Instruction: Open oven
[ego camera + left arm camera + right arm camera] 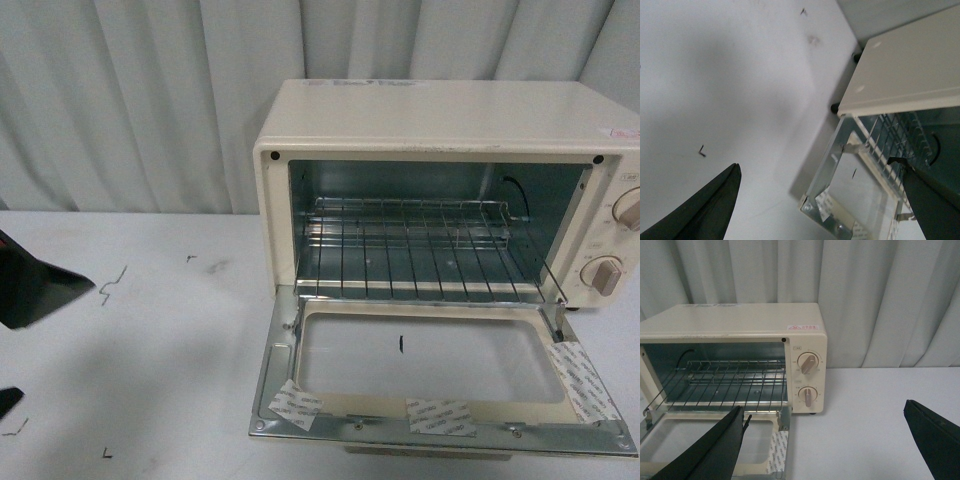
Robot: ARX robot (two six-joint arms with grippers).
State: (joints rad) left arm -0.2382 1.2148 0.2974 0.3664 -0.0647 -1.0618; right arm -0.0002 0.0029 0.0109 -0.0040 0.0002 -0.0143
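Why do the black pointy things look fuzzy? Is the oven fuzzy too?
Front view: oven sharp, evenly lit. Left wrist view: left gripper close and blurry, broad grey shadow on the table. Right wrist view: right gripper soft-edged, oven crisp.

1. The front camera stands at the near side of the table (150, 350), looking slightly down toward the far curtain (130, 100), with the oven (440, 130) close on its right.
2. The left wrist camera looks steeply down from the oven's left.
3. The right wrist camera looks level from the near right.
4. All three show the dropped door (280, 370) and rack (410, 250).
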